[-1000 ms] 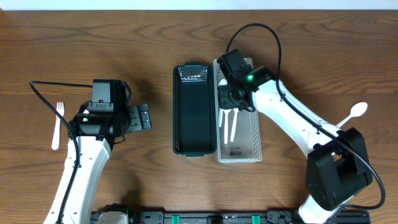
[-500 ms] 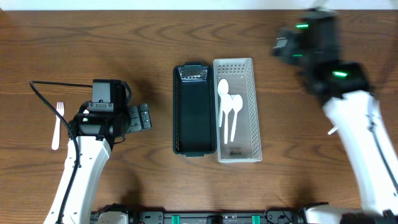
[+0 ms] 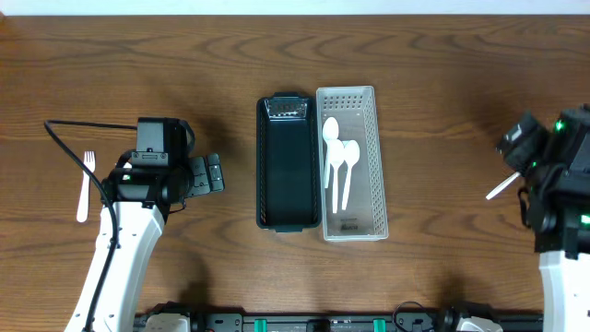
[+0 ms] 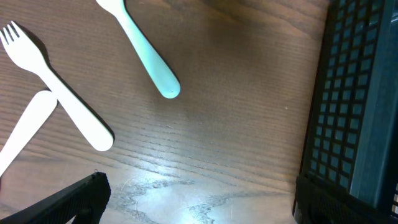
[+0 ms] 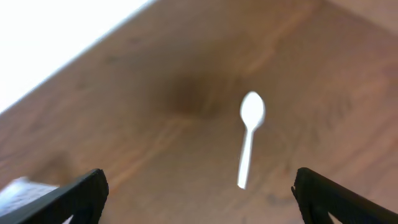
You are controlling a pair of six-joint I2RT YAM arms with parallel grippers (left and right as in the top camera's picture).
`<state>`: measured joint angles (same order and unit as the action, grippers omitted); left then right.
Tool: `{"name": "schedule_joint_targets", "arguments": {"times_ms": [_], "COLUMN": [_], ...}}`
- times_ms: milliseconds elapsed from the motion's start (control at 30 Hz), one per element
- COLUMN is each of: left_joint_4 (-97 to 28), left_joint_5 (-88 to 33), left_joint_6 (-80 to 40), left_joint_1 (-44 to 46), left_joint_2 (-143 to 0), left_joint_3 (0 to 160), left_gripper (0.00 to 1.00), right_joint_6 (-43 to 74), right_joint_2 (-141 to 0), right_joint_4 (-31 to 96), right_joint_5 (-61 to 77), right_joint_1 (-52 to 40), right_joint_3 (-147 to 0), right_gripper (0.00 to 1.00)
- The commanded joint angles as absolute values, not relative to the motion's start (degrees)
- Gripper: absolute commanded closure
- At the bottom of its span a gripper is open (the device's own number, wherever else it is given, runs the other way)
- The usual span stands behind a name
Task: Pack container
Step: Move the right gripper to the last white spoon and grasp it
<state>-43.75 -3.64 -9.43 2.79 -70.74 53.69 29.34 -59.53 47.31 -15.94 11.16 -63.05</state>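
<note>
Wooden table (image 5: 155, 174) bears white spoon (image 5: 250, 134) between spread right fingers (image 5: 74, 196).

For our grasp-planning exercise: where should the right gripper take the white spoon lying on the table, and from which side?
Mid-handle, from straight above, jaws closing across its width. The white spoon lies flat on the table with nothing beside it; its handle is narrow and straight, its bowl wide and rounded.

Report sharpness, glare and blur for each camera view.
Overhead: sharp except the motion-blurred right arm, and evenly lit. Left wrist: crisp, with a glare patch on the table near the bottom edge. Right wrist: blurred throughout, the white spoon soft-edged, top-left corner blown out white.
</note>
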Motion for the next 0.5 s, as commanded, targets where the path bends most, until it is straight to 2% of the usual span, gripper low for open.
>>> {"name": "schedule_joint_targets", "arguments": {"times_ms": [0,300,467], "left_joint_4": [-44.10,-44.10,-44.10], "left_joint_5": [-2.98,-2.98,-2.98], "left_joint_6": [-10.20,-10.20,-10.22], "left_joint_1": [2.92,2.92,2.92], "left_joint_2": [-70.74,-70.74,-70.74], "left_joint_3": [54.46,54.46,54.46], "left_gripper": [0.02,0.02,0.02], "right_joint_6": [32.16,32.12,30.81], "right_joint_2": [-62.83,-77.03,-83.66], "right_joint_4": [46.11,37.15,31.55], "right_joint_5": [-15.99,-6.15,-5.06], "right_joint_1": [15.59,28.97,32.99], "right_joint_3": [-58.63,-58.67,-58.67], "right_gripper": [0.02,0.01,0.01]}}
